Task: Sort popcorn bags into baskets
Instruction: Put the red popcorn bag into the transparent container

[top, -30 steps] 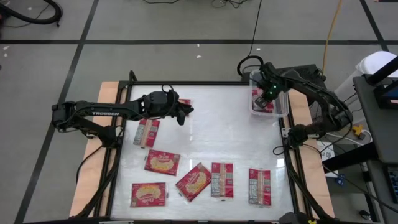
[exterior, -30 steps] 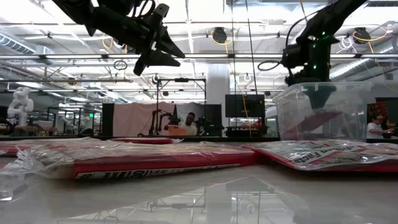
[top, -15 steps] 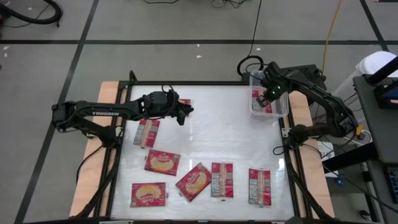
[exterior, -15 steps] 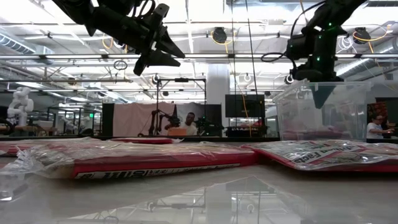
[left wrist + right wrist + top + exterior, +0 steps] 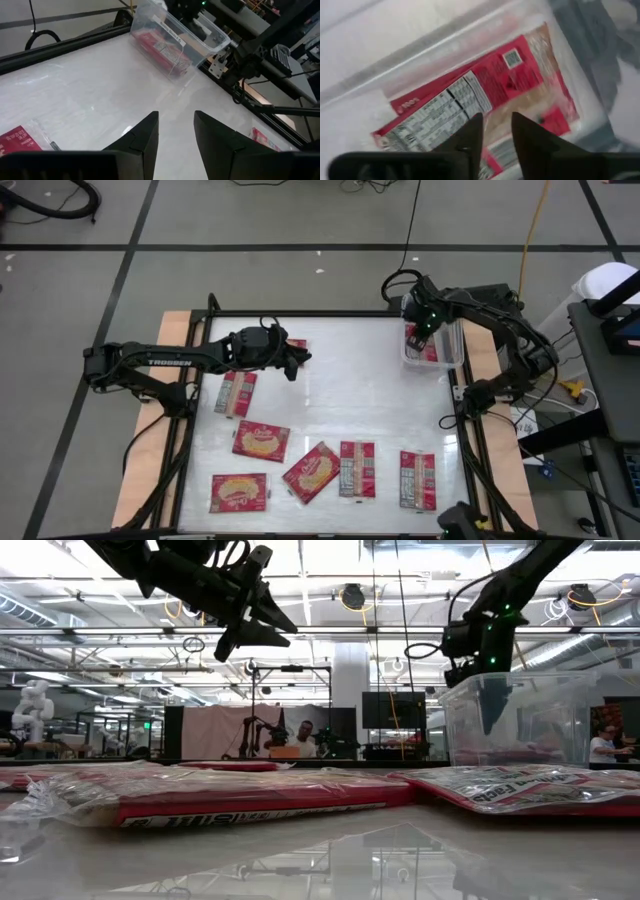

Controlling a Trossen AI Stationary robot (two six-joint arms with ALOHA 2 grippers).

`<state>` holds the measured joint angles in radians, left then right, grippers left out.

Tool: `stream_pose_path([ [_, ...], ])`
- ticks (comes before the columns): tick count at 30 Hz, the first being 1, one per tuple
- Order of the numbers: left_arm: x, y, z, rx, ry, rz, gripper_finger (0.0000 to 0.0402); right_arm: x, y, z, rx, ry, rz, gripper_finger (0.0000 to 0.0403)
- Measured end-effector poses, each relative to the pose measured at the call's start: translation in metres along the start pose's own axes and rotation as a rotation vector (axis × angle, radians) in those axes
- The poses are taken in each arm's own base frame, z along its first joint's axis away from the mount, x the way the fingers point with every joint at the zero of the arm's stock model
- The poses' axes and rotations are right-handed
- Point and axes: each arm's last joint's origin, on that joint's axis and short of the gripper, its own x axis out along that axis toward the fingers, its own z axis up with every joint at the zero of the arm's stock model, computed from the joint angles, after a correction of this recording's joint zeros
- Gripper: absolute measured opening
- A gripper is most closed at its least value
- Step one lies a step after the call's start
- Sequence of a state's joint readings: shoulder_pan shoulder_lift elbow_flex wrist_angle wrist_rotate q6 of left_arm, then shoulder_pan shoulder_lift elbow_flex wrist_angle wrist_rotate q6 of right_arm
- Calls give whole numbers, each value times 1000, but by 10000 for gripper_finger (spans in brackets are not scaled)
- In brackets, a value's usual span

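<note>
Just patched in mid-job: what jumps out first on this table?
The red popcorn bags strewn along the table's near edge catch the eye first. Next, the clear basket at the far right corner, already holding red bags, with the right gripper open just above them. The left gripper hangs open and empty over mid-table.

The right tool [image 5: 416,330] has parted its fingers, let go of a packet [image 5: 470,105] into the bin [image 5: 447,362] and moved toward the bin's far-left corner.
</note>
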<state>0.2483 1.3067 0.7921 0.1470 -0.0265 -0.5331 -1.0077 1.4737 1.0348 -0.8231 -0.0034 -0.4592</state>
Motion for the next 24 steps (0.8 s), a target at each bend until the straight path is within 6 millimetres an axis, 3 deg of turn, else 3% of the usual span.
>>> stream_pose_path([
  [6, 0, 0, 0, 0, 0, 0, 127, 12, -6, 9, -157, -36, -22, 162],
  [11, 0, 0, 0, 4, 0, 1, 127, 12, -13, 10, -142, -73, -51, 192],
  [24, 0, 1, 1, 30, -15, 26, 127, 28, -22, 0, -64, -169, -36, 201],
])
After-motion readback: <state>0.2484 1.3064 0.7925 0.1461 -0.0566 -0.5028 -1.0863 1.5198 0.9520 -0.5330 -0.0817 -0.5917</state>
